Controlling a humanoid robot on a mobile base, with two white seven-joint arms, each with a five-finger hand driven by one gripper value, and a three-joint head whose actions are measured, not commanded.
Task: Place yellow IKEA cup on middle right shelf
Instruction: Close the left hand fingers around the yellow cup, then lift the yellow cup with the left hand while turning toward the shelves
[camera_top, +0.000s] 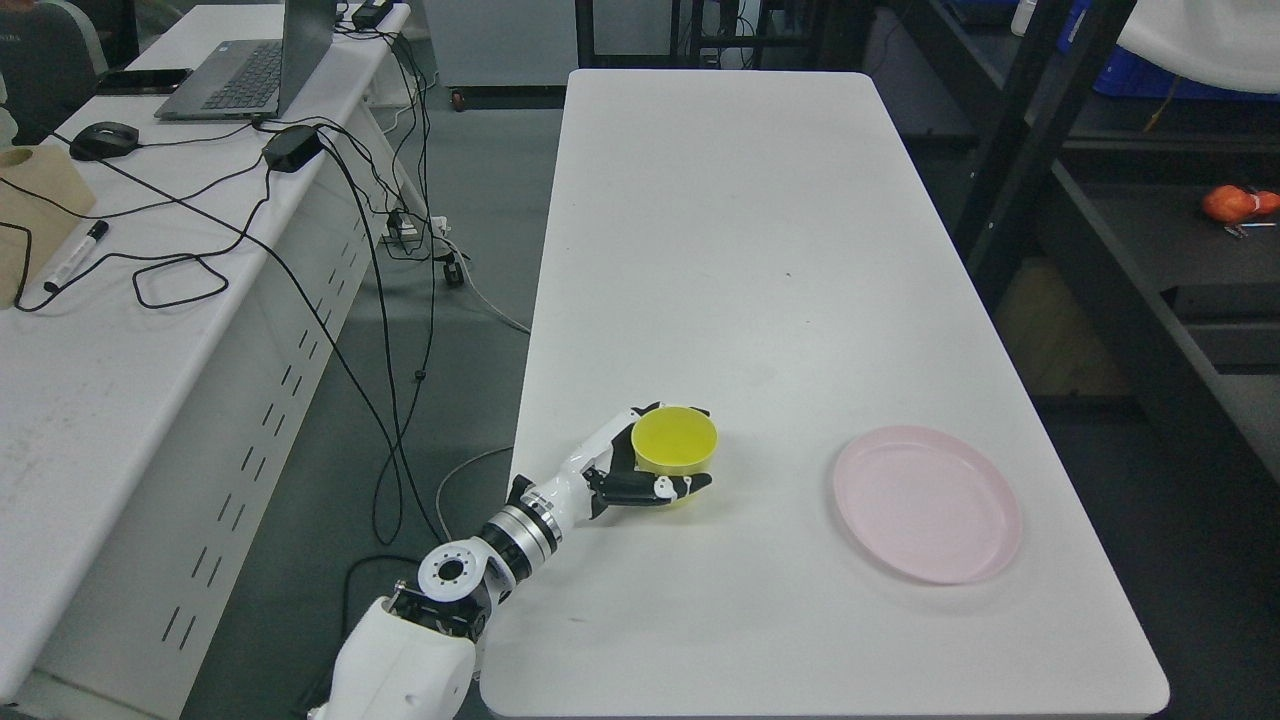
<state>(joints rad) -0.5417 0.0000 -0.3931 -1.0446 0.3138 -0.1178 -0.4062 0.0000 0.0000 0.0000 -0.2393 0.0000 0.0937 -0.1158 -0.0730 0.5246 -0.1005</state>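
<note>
The yellow cup (676, 442) stands upright near the left edge of the white table (740, 250), its open mouth facing up. My left hand (650, 462) comes in from the lower left and wraps the cup, thumb across its near side and fingers curled round its far side. The cup's base looks to be resting on the tabletop. The dark shelf unit (1130, 270) stands to the right of the table, with an orange object (1238, 203) on one of its shelves. My right arm does not show.
A pink plate (927, 503) lies on the table to the right of the cup. To the left, a second desk (100, 350) carries a laptop (255, 65), a mouse, a marker and trailing cables. A floor gap separates the two tables.
</note>
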